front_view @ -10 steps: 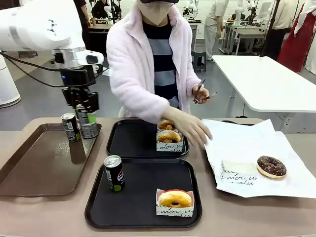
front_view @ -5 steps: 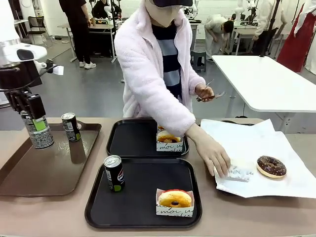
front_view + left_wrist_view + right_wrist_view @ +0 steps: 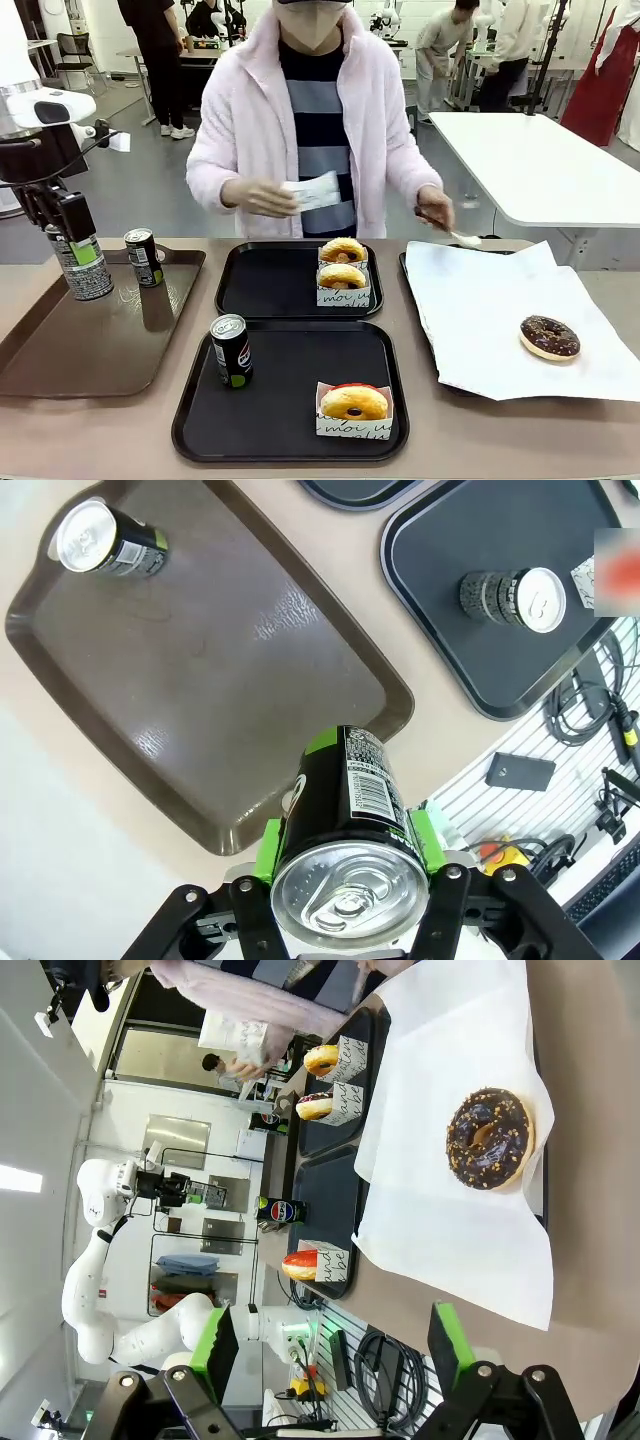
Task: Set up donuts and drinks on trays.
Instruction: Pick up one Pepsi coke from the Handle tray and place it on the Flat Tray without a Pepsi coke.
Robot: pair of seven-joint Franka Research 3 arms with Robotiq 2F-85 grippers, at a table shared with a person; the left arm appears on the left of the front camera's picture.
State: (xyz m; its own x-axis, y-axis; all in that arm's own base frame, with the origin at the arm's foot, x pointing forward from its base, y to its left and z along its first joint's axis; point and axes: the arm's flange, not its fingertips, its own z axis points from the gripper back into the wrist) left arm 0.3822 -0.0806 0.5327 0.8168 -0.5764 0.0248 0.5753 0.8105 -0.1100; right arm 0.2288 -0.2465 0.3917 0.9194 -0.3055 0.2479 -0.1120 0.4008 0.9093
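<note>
Front view, items ranked by size. Brown tray (image 3: 80,350), the longest, lies at the robot's left. The left gripper (image 3: 345,838) hangs over its left part, pinching the held can (image 3: 88,272) by the body, upright and apparently raised off the floor. Paper-lined tray (image 3: 490,300) at the right carries one chocolate donut (image 3: 549,337). Far black tray (image 3: 265,285) has two sleeved donuts (image 3: 342,277) at its right end and no drink. Near black tray (image 3: 290,400) has a standing can (image 3: 231,350) and one donut (image 3: 353,403). A spare can (image 3: 143,257) stands near the brown tray's far edge. Right gripper (image 3: 330,1350) stands spread, with nothing between its pads.

Hazards, as judged:
- The far black tray is well apart from the held can, and the spare can stands between them. A low carry could knock it over.
- Both black trays have raised rims. A can set down on a rim would topple, being slim and tall.
- The can wall is smooth and round, so a tilt in transit could let it slide through the pads.
- A person's hand (image 3: 258,197) holds a paper sleeve (image 3: 315,190) above the far tray, so it could cross the arm's path.

Materials:
- The brown tray is glossy and faintly textured.
- The black trays are matte plastic with rounded corners.
- The paper liner is thin and creased.
- The cans are black cylinders with silver tops.
- The donuts are glazed rings in soft printed sleeves.
</note>
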